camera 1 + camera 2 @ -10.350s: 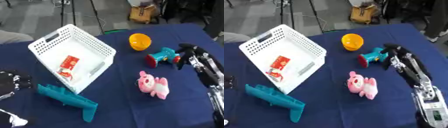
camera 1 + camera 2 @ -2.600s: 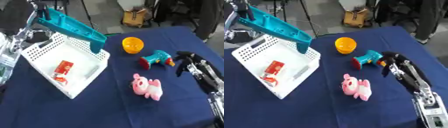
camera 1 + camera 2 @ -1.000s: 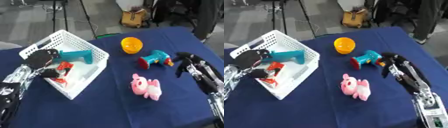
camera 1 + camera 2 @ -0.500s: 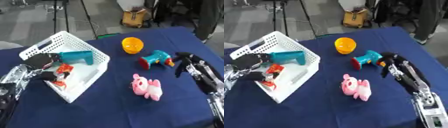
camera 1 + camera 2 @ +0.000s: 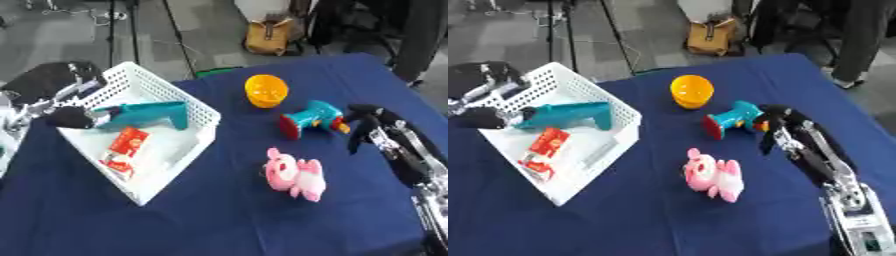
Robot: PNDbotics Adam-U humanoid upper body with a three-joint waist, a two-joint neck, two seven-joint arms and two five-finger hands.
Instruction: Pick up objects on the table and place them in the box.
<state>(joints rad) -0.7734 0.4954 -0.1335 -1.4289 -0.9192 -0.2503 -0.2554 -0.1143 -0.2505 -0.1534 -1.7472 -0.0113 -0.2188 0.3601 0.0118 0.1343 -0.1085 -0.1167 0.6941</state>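
- Bench (image 5: 201, 220) draped in dark blue cloth, seen from above, with toys spread across it.
- Left robot hand (image 5: 52, 102), black with silver parts, at the far left rim of a white plastic lattice basket (image 5: 188, 102); its fingers curl toward the handle end of a teal plastic toy tool (image 5: 144, 114), but whether they grip it cannot be told.
- Teal toy tool lies inside the basket, stretching away from the left robot hand; beneath it, on the basket floor, lies a small red and white packet (image 5: 124, 148).
- Right robot hand (image 5: 785, 131) hovers with relaxed fingers, holding nothing.
- Teal and red toy drill (image 5: 311, 120) lies just beside the right robot hand, on its left.
- Orange plastic bowl (image 5: 266, 91) sits beyond the drill.
- Pink plush pig (image 5: 296, 175) lies nearer, left of the right arm.
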